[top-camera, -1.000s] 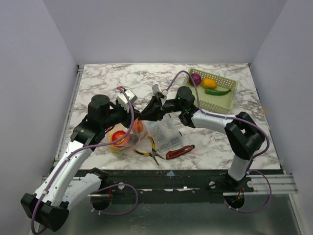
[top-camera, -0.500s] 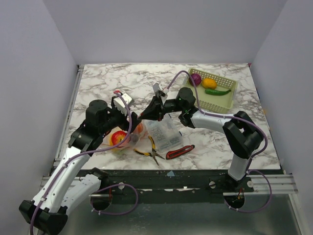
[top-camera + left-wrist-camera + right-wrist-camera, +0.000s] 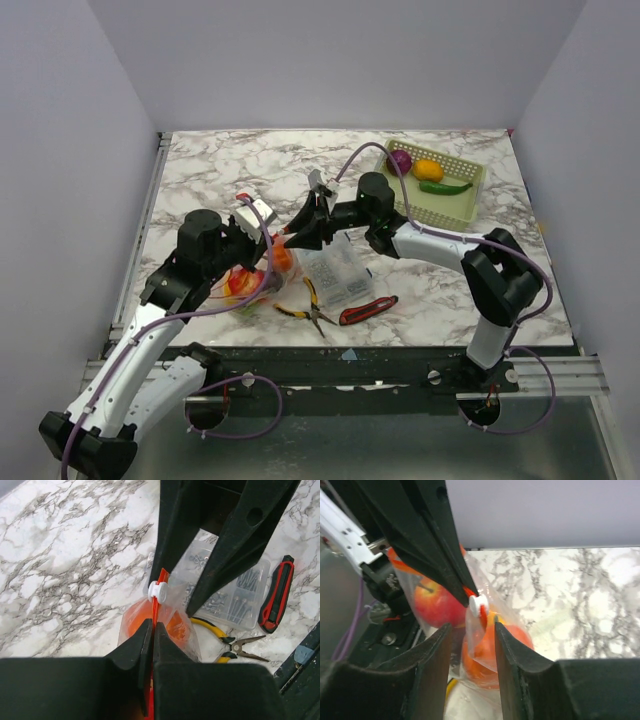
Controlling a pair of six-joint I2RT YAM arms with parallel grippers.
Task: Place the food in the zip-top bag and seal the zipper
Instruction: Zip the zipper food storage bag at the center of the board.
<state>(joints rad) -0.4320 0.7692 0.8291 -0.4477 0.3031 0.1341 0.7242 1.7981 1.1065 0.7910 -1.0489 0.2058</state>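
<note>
In the left wrist view we lose the lower zipper (image 3: 160,582) between the pressed-together fingers of the left gripper (image 3: 152,626), and the right gripper (image 3: 174,596) covers part of the compartment box (image 3: 245,592). In the right wrist view we see the red apple (image 3: 435,611) half behind a black finger; from above, the zip-top bag (image 3: 250,290) shows only patches of colour, too small to name.

Bright even light, soft shadows, blurred foregrounds

The bag (image 3: 258,283) lies left of centre on the counter (image 3: 220,170), fruit (image 3: 436,607) inside. Just right sits the box (image 3: 338,275), pliers (image 3: 305,310) and cutter (image 3: 368,310) before it. The basket (image 3: 462,206), far right, holds more food (image 3: 428,170).
</note>
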